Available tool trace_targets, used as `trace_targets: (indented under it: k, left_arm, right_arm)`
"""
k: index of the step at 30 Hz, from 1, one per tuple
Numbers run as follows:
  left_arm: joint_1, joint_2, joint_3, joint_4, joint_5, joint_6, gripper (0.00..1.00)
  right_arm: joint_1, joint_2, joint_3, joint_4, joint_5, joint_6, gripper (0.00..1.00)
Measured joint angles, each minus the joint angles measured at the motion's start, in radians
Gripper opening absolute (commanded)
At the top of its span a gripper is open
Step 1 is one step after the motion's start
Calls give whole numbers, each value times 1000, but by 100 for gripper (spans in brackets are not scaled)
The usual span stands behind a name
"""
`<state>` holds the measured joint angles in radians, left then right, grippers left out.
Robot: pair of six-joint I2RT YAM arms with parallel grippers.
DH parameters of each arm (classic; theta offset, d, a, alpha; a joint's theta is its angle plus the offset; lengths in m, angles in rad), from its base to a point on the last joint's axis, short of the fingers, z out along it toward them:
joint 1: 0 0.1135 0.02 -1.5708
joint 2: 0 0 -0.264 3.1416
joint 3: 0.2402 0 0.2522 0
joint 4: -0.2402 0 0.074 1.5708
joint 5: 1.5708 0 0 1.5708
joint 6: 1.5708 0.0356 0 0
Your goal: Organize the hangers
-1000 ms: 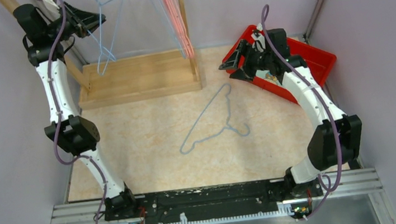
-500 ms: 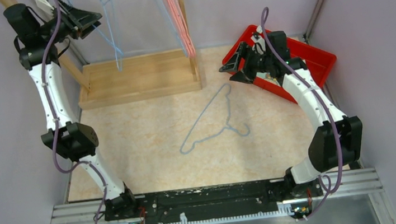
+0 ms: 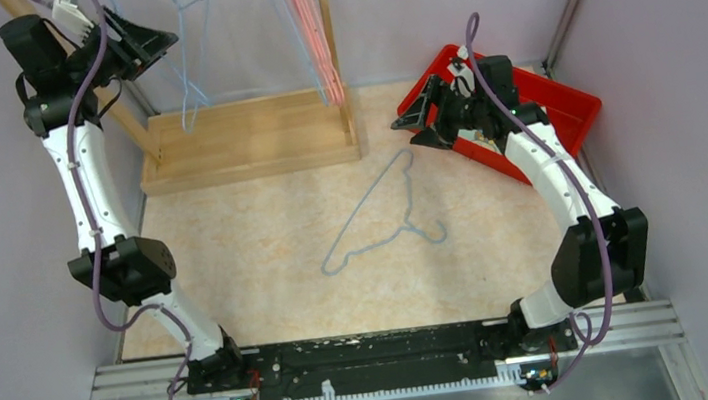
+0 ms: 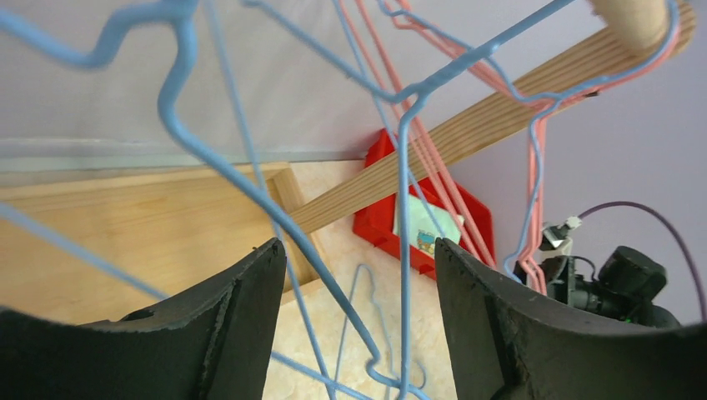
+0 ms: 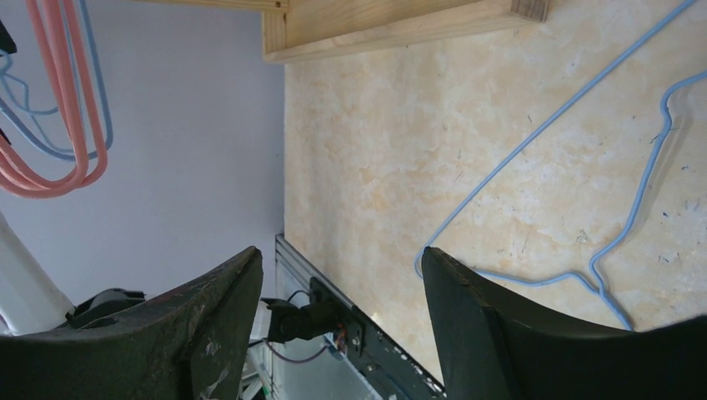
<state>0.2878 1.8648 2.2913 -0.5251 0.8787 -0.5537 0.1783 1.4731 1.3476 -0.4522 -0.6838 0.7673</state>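
A light blue hanger (image 3: 187, 108) hangs from the wooden rack's rod (image 4: 500, 117) at the back left. My left gripper (image 3: 163, 43) is open just left of it. In the left wrist view the blue hanger's wires (image 4: 403, 208) pass between the wide-apart jaws of the left gripper (image 4: 358, 247) without touching them. Pink-red hangers (image 3: 317, 43) hang further right on the rod. Another blue hanger (image 3: 382, 219) lies flat mid-table. My right gripper (image 3: 416, 112) hovers open and empty beyond its far corner; the right wrist view shows that hanger (image 5: 593, 268) past the right gripper (image 5: 342, 252).
The wooden rack's base (image 3: 252, 136) sits at the back of the table, its slanted post at the far left. A red bin (image 3: 570, 100) stands at the back right, under my right arm. Purple walls close in on both sides.
My left gripper has opened and let go of the blue hanger, which now hangs and swings on the rod. The left arm has drawn back to the left. The right arm has barely moved.
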Motion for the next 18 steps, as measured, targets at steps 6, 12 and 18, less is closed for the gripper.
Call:
trace_targets:
  k: [6, 12, 18]
  left_arm:
    - [0, -16, -50, -61, -51, 71, 73]
    - [0, -16, -56, -89, -96, 112, 78]
    - [0, -21, -55, -98, -145, 139, 78]
  right_arm:
    - [0, 0, -14, 8, -6, -1, 71]
    - [0, 0, -19, 15, -15, -5, 71]
    - [0, 0, -33, 17, -19, -6, 71]
